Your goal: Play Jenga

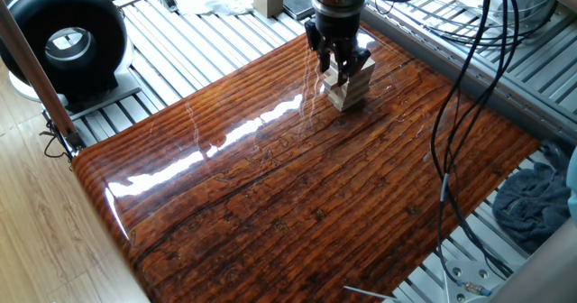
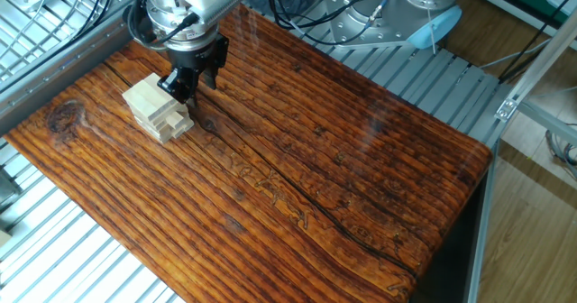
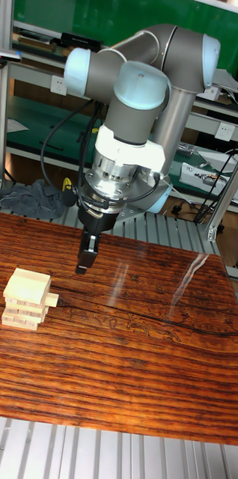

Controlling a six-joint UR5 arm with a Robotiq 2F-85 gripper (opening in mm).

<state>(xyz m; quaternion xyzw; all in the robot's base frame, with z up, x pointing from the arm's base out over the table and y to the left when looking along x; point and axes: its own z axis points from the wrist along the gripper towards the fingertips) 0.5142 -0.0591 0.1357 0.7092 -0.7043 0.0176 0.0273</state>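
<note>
The Jenga tower [image 3: 26,299] stood on the glossy wooden surface [image 2: 343,186], just beside and below the fingers [image 2: 183,83], with one block [image 3: 52,300] jutting from a lower layer toward them. The fingers, holding nothing, looked nearly closed, though I cannot tell for certain. Hanging with tips above tower height, they seemed lined up to work that block.

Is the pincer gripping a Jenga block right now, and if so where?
Nothing is held. The pincer hangs beside the Jenga tower, with no block between its fingers.
</note>
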